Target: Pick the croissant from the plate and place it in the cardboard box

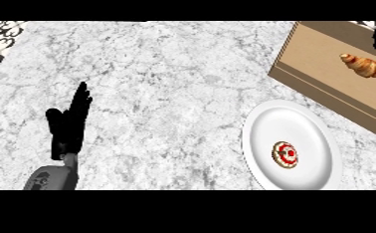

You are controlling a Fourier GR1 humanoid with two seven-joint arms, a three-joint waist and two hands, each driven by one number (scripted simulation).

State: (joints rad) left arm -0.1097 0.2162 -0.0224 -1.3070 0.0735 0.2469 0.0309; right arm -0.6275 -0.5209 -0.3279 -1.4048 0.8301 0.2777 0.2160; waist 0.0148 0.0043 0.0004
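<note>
One tabletop (169, 87) of mottled white-grey marble fills the frame, carrying a white plate (308, 127) at lower right with a small red-centred tart (285, 155) on it. Cardboard box (323, 72), upper right corner, holds the croissant (358, 63). Left hand (70, 122), lower left, fingers straight and close together, holding nothing.

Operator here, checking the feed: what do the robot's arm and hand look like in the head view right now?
Only one arm shows clearly, at the lower left. The left hand is plain black, with slim fingers and a separate thumb, and no markings that can be made out. Below it, the forearm is a rounded grey shell with a darker patch on its surface. No cables or sleeves show. The right hand is just a sliver at the upper right edge.
</note>
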